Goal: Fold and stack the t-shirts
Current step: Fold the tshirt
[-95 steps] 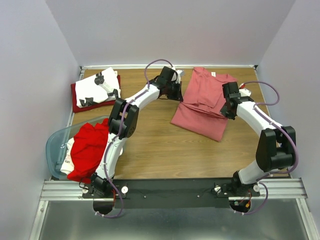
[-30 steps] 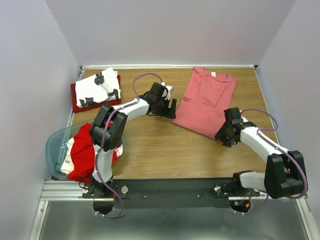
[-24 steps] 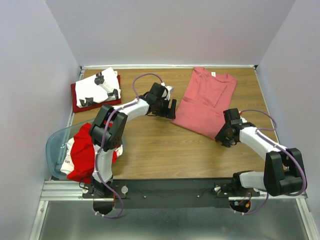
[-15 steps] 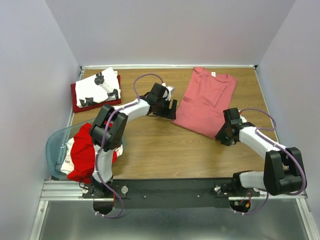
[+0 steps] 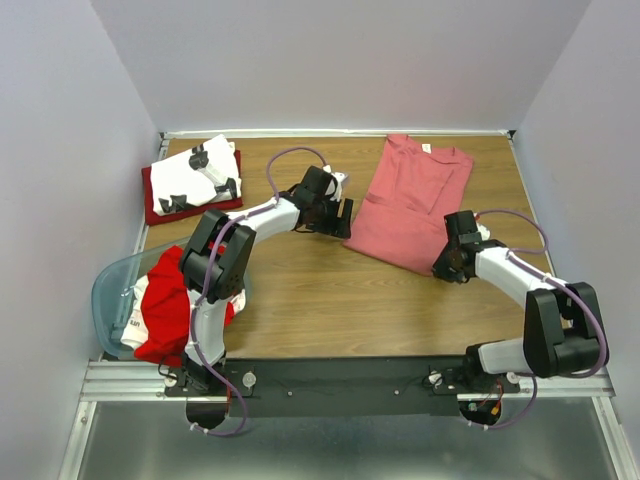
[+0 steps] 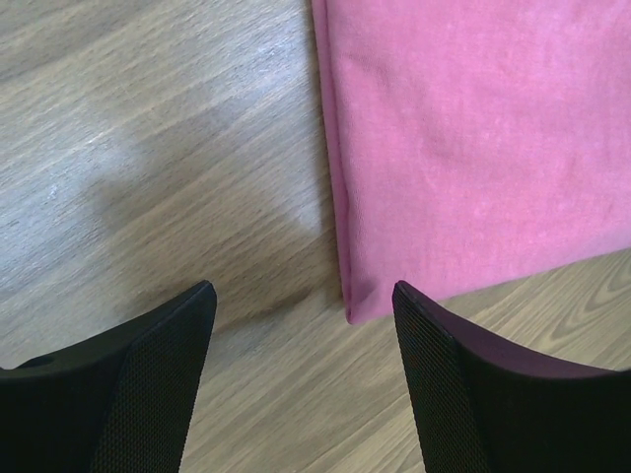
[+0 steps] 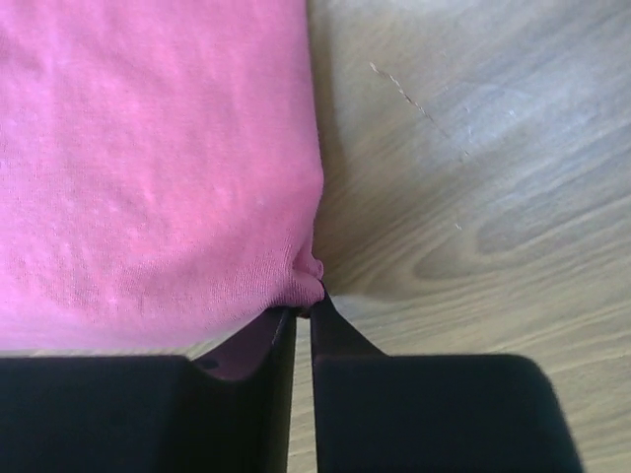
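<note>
A salmon-pink t-shirt [image 5: 415, 200] lies flat on the wooden table, folded lengthwise with its collar at the far end. My left gripper [image 5: 343, 222] is open and low over the table at the shirt's near-left corner. In the left wrist view that corner of the salmon-pink t-shirt [image 6: 463, 148] sits just inside the right finger of the left gripper [image 6: 301, 296]. My right gripper [image 5: 443, 268] is at the near-right corner. The right wrist view shows the right gripper [image 7: 304, 313] shut on a bunched bit of the salmon-pink t-shirt's [image 7: 148, 158] hem.
At the back left a folded white t-shirt with black prints [image 5: 200, 172] lies on a folded dark red one [image 5: 155, 208]. A translucent pale-blue tub [image 5: 108, 290] at the near left holds a bright red t-shirt [image 5: 175, 295] and white cloth.
My right gripper has edged up to the shirt's near-right corner and shut on the hem. The left gripper has opened wide and moved to the near-left corner.
</note>
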`<state>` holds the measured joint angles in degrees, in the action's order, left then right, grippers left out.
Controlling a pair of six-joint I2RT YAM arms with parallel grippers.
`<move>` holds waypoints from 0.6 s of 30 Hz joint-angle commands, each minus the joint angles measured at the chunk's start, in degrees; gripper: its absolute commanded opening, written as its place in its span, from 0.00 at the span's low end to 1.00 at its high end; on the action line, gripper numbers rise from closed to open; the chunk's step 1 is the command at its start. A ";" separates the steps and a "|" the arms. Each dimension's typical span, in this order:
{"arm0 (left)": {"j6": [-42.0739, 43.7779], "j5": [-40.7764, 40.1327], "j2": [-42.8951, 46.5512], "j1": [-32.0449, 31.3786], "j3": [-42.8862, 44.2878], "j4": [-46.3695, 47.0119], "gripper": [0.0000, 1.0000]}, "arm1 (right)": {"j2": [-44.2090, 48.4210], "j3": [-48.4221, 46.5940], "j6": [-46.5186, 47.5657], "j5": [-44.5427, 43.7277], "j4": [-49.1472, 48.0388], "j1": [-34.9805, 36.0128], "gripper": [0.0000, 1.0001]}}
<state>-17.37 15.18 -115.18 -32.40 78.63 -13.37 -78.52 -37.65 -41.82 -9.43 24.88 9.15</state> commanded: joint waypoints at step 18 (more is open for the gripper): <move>1.02 -5.77 -1.02 -4.68 2.67 -3.16 0.61 | -2.69 2.14 1.75 -0.06 -0.10 -0.01 0.03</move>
<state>-17.04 10.98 -115.42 -35.68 80.27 -15.53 -79.22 -37.76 -40.88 -9.26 22.85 9.15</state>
